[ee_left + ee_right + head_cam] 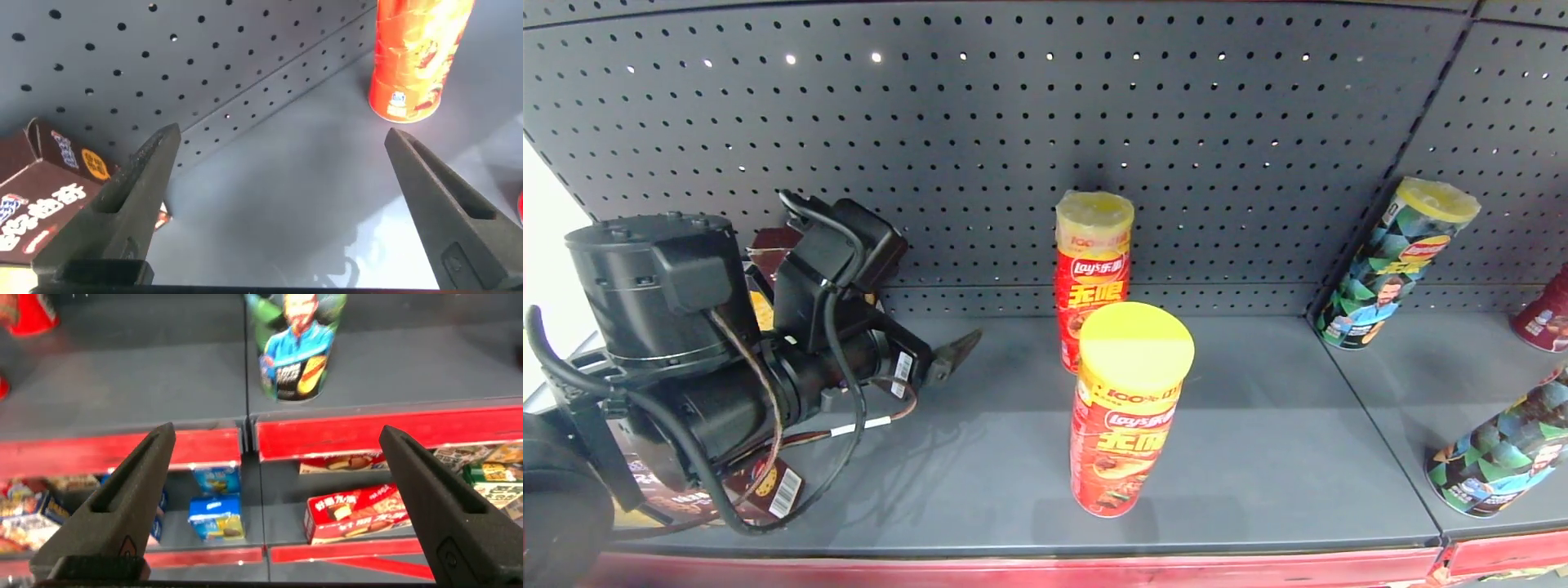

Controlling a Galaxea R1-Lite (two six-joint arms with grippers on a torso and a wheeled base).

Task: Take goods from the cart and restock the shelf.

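A: Two red cans stand upright on the shelf (1258,490): front can (1127,408), rear can (1093,278) straight behind it. Labels face out and they're lined up, so that lane looks stocked.
B: Left gripper (282,133)?
A: Low over the shelf board, left of the cans and well apart from them. Jaws wide, nothing between. Brown boxes (49,196) lie beside it, near the pegboard (1176,122).
B: Right gripper (276,431)?
A: Also spread wide and empty. It's out in front of the red edge strip (327,433), facing a green can (294,343) and the lower tiers of boxed snacks.
B: Step?
A: My guess is that with both grippers empty, the right one goes to the green can on the shelf next. The bare board beside the red cans would suit a later item from the cart.
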